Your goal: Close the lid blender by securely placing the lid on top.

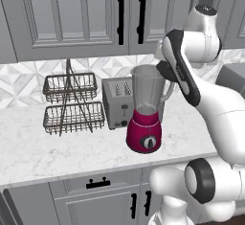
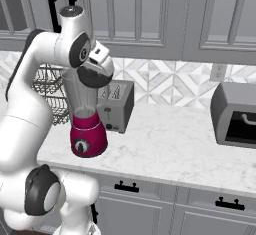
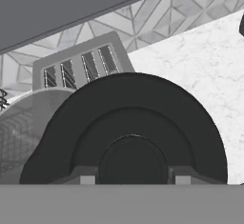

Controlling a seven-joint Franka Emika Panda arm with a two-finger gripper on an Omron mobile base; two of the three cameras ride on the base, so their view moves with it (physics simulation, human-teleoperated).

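Showing: a rendered kitchen counter (image 1: 57,147) of pale marble, with a white robot arm reaching over a blender (image 1: 146,109).
Blender: stands upright on the counter, magenta rounded base with a black dial facing forward, clear greyish jar above it with a side handle; the jar's mouth is uncovered in the left base view.
Lid (image 3: 126,132): a round black disc, seen close up in the hand view, held at the gripper and poised just above and to the right of the blender's jar rim; whether it touches the rim cannot be told.
Gripper (image 3: 131,180): sits at the upper right edge of the blender jar; in the left base view the dark hand (image 1: 167,71) meets the jar's top.
Fingers (image 3: 87,178): clamped on the lid, one small tip at each side of its raised centre.
Toaster (image 1: 117,102): silver, four slots, just behind and left of the blender.
Wire rack (image 1: 72,104): two-tier basket stand, further left of the blender, beyond the toaster.
Dark appliance (image 2: 235,114): well to the right of the blender, on the same counter.
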